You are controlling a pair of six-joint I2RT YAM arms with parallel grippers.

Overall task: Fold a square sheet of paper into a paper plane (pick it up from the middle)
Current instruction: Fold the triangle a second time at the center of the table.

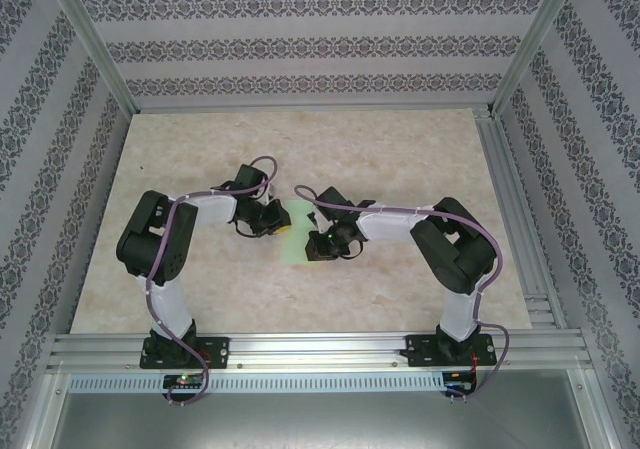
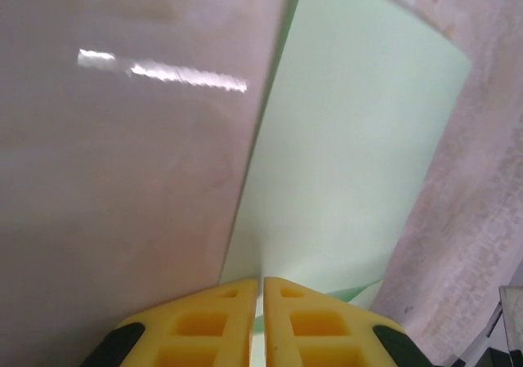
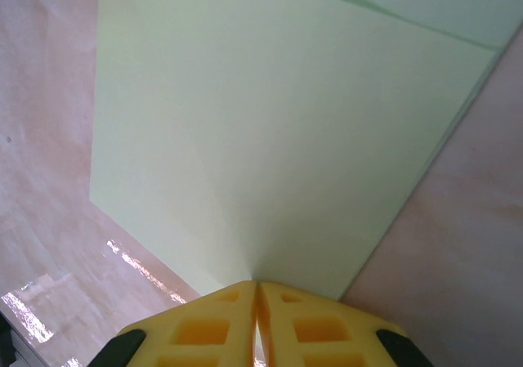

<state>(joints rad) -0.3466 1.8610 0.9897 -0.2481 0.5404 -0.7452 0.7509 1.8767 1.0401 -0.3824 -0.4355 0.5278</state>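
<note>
Pinching the square sheet of paper [image 1: 296,231] from opposite sides, the left gripper [image 1: 272,219] and the right gripper [image 1: 318,244] meet near the middle of the table [image 1: 400,149], and each wrist view shows yellow fingers [image 2: 204,318] pressed together on a pale green edge. The sheet looks doubled over lengthwise, with a second layer peeking out along one side, so I judge this an early fold, well short of a dart. The next move probably calls for laying it flat and pressing the crease without letting the thin paper slip or buckle.
</note>
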